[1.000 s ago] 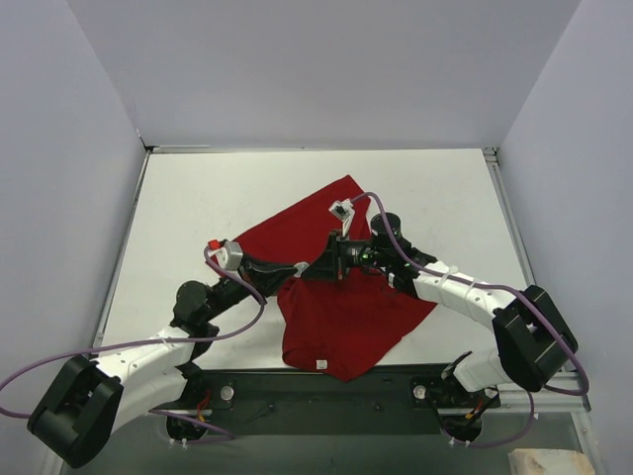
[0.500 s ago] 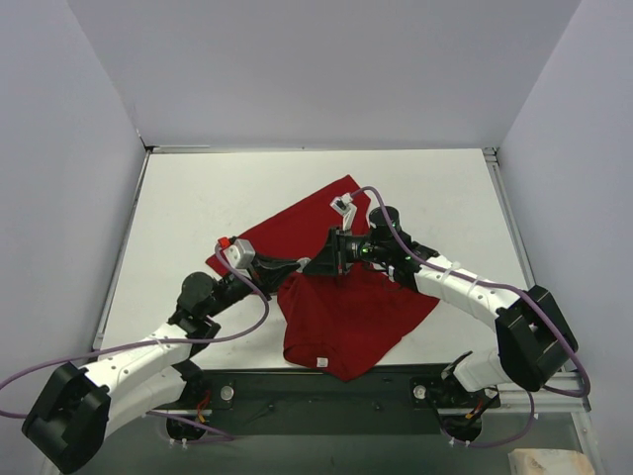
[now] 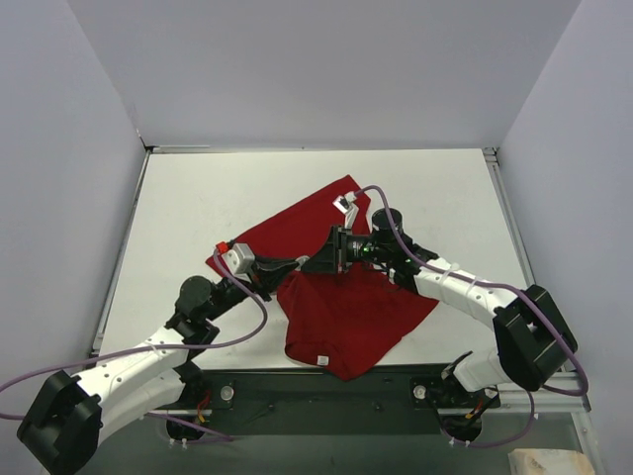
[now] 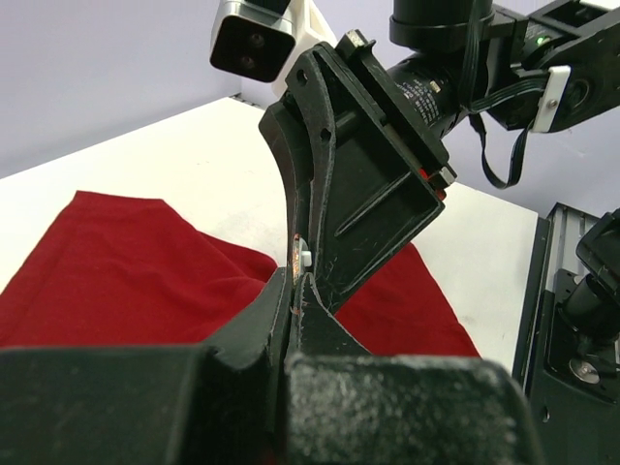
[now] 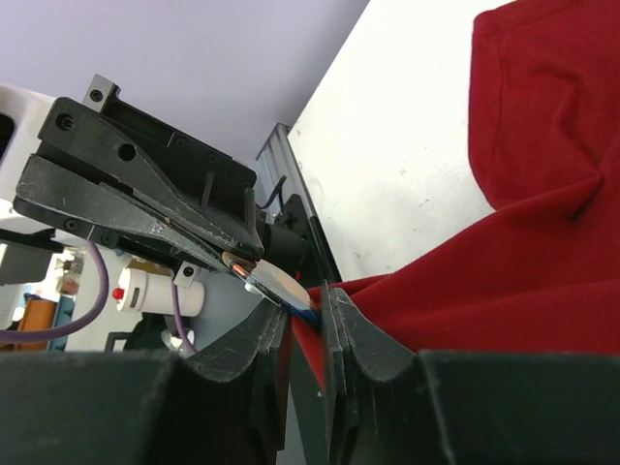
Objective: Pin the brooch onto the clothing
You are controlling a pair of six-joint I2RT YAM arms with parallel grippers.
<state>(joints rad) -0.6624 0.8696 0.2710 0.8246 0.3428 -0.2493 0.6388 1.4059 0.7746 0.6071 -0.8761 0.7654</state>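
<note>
The two grippers meet tip to tip over the middle of the shirt (image 3: 346, 317). The left gripper (image 3: 295, 265) is pinched narrow on the brooch (image 5: 276, 288). It holds the brooch edge-on, aimed straight at the right gripper (image 5: 308, 308), which is clamped on the brooch's other end. Brooch and cloth look to be apart. The shirt lies slack on the white counter (image 3: 198, 198), with bare surface on every side but the front.
</note>
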